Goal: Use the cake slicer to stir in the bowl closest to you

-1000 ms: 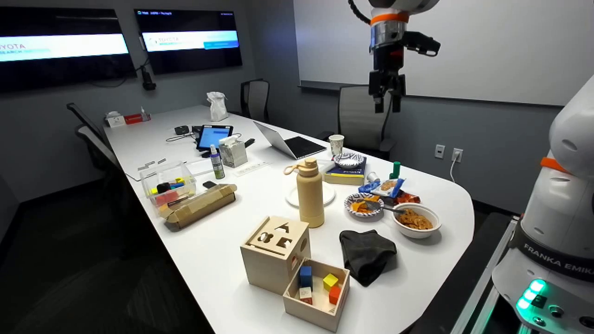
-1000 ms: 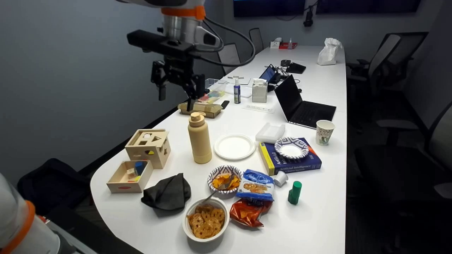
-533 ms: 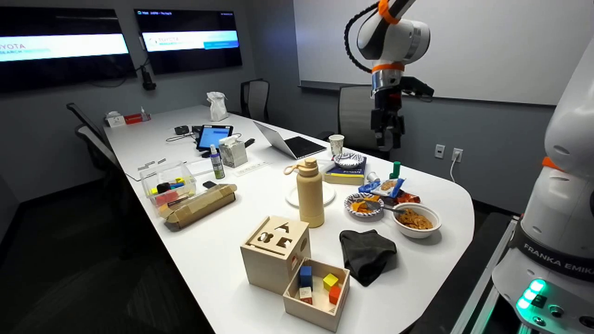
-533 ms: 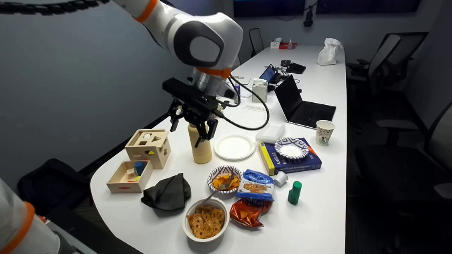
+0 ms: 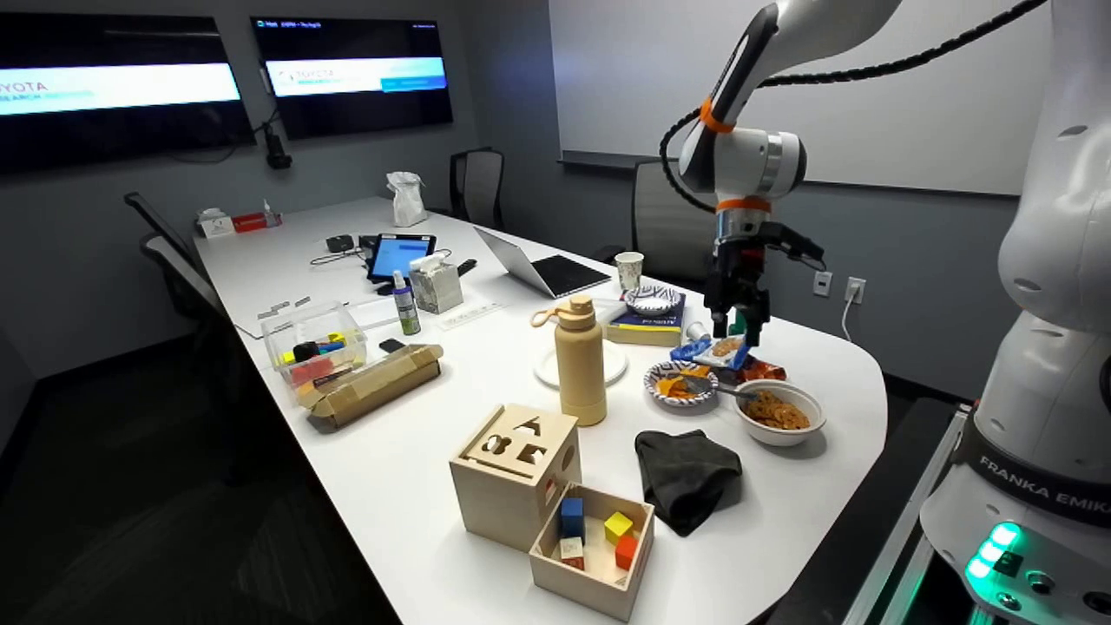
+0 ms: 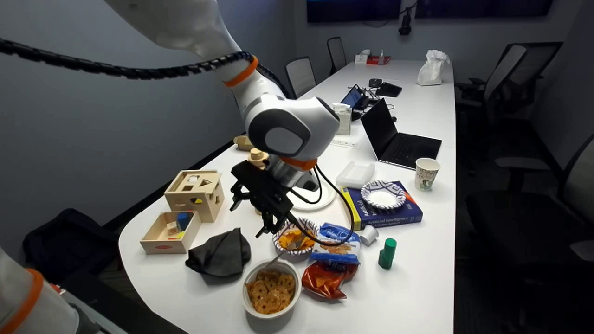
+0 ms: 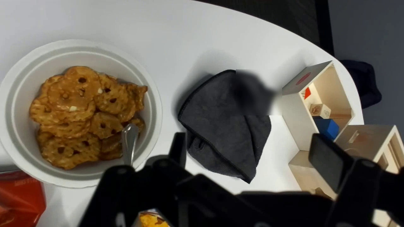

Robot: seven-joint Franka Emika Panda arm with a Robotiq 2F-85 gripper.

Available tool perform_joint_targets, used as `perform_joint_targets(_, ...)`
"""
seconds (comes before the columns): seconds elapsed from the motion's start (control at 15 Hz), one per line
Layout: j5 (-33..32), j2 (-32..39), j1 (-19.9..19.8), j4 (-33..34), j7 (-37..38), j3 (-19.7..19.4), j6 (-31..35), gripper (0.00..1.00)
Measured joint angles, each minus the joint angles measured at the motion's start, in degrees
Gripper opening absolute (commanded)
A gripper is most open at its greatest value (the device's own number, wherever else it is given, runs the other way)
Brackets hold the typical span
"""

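Observation:
The white bowl [image 5: 781,437] holds orange-brown crackers and stands near the robot base; it also shows in an exterior view [image 6: 267,315] and large at the left of the wrist view [image 7: 83,47]. The grey cake slicer [image 5: 726,390] bridges two bowls. Its handle end [image 6: 277,258] rests in the white bowl, its blade in a patterned bowl [image 6: 278,237] of orange chips. In the wrist view only the handle tip [image 7: 128,138] shows; my gripper hides the rest. My gripper [image 7: 252,154] is open and empty, its fingers wide apart. It hangs above the table near the patterned bowl [image 5: 661,399].
A black cloth [image 5: 686,477] lies beside the white bowl. A blue snack bag [image 6: 336,246] and red bag [image 6: 325,280] lie beside the bowls. A tan bottle [image 5: 581,365], wooden shape box [image 5: 503,486] and block tray [image 5: 577,582] stand farther off. A green object [image 6: 387,253] stands beyond the bags.
My gripper has come down from high over the table and moved closer to the bowls. It has stayed open. The bowls, slicer and other objects have not moved.

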Motion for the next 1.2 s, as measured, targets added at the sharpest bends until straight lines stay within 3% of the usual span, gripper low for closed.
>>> perform_joint_targets(0.6,6.6,8.9,-6.7,0.1,-7.2,3.9,8.2,1.00)
perform_joint_targets(1.2,7.2,14.5,-10.4,4.0,-8.3,6.4,8.9,1.00)
